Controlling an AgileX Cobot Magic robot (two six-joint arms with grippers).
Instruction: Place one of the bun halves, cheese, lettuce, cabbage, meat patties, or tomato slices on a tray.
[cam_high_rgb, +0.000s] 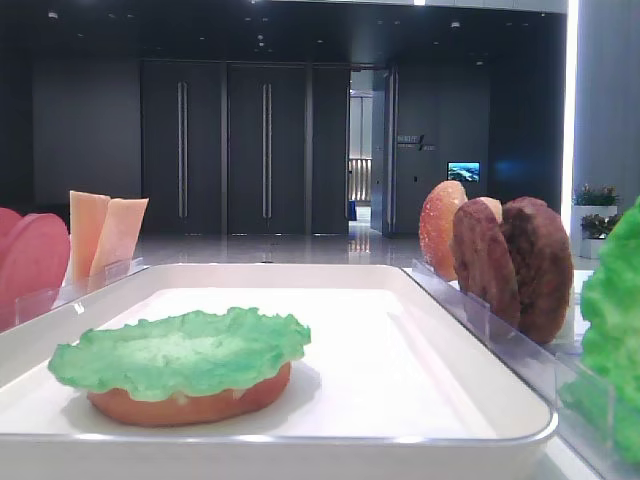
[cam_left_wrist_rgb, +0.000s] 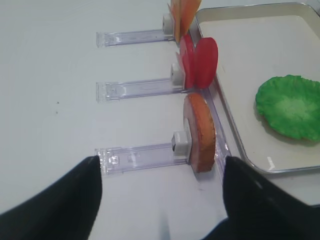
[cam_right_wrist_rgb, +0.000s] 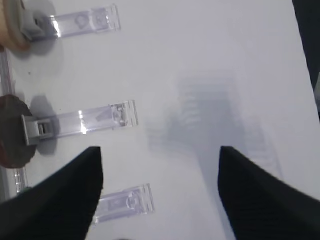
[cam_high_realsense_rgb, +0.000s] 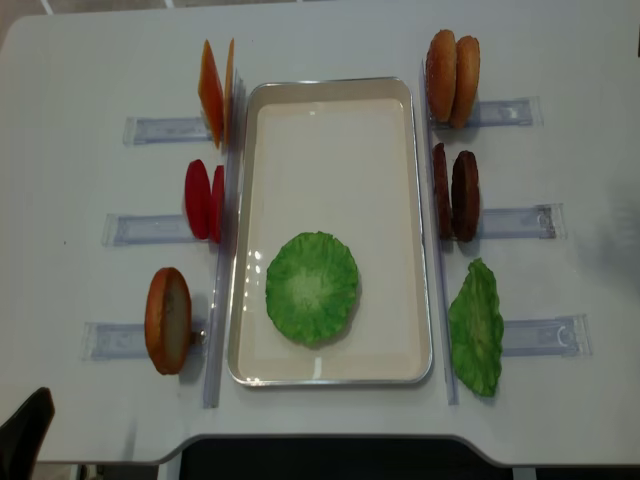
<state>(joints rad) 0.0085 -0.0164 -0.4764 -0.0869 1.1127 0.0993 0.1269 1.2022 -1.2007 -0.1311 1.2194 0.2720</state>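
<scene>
The white tray (cam_high_realsense_rgb: 330, 372) lies mid-table. In it a bun half (cam_high_rgb: 190, 402) lies flat with the green lettuce (cam_high_realsense_rgb: 312, 288) spread over it. Left of the tray, cheese (cam_high_realsense_rgb: 215, 92), tomato slices (cam_high_realsense_rgb: 203, 200) and another bun half (cam_high_realsense_rgb: 168, 320) stand on edge in clear holders. On the right stand two bun halves (cam_high_realsense_rgb: 452, 78), meat patties (cam_high_realsense_rgb: 455, 195) and the frilly cabbage (cam_high_realsense_rgb: 475, 328). My left gripper (cam_left_wrist_rgb: 160, 175) is open over bare table, just short of the standing bun half (cam_left_wrist_rgb: 200, 132). My right gripper (cam_right_wrist_rgb: 160, 160) is open over bare table, with a patty (cam_right_wrist_rgb: 10, 132) at its left.
Clear plastic holder rails (cam_high_realsense_rgb: 515, 222) stick out from each stack toward the table's sides. One rail (cam_right_wrist_rgb: 122, 202) lies by my right gripper's left finger. The table's front edge (cam_high_realsense_rgb: 330, 440) runs close behind the tray.
</scene>
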